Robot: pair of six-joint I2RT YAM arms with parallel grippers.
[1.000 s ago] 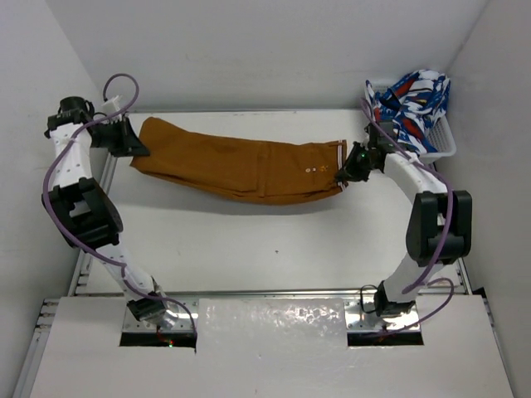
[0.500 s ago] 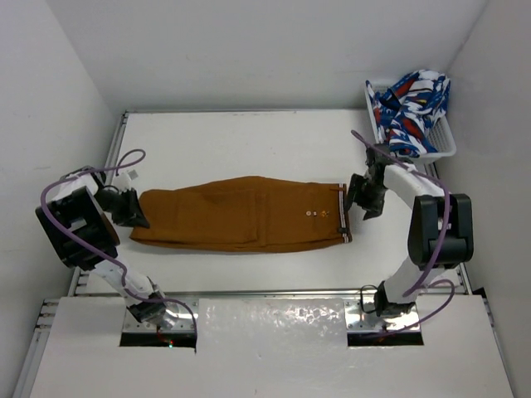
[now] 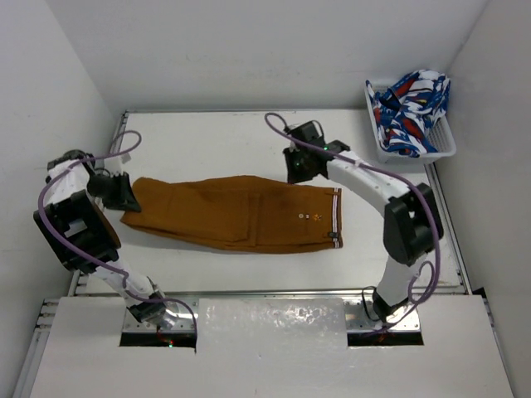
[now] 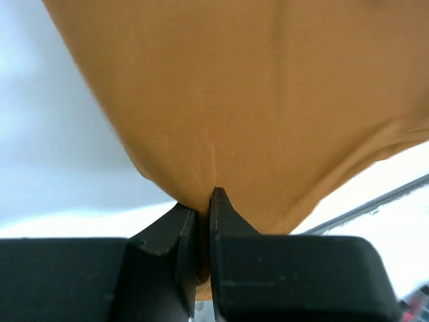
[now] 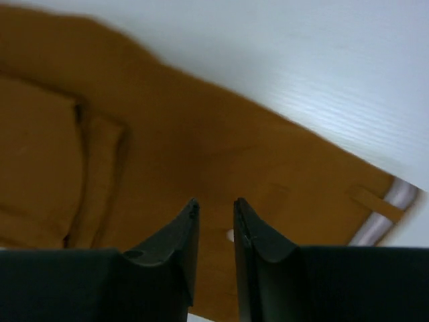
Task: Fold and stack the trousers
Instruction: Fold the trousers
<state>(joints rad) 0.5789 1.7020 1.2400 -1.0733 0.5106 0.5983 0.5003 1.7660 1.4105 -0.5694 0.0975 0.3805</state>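
Note:
The mustard-brown trousers [image 3: 241, 211] lie lengthwise on the white table, with the leg ends at the left and the striped waistband [image 3: 335, 217] at the right. My left gripper [image 3: 124, 201] is shut on the leg end. In the left wrist view the fabric [image 4: 255, 87] is pinched between the closed fingers of that gripper [image 4: 200, 201]. My right gripper [image 3: 297, 174] hovers over the far edge of the trousers, left of the waistband. In the right wrist view its jaws [image 5: 216, 203] stand slightly apart and empty above the fabric [image 5: 167, 147].
A white basket [image 3: 415, 157] at the back right corner holds blue-white-red patterned clothes [image 3: 411, 108]. White walls close in the table at the left, back and right. The arm bases sit at the near edge.
My right gripper has let go of the waistband and moved left along the trousers' far edge. My left gripper, still holding the leg end, moved toward the near edge. The trousers shifted toward the near edge.

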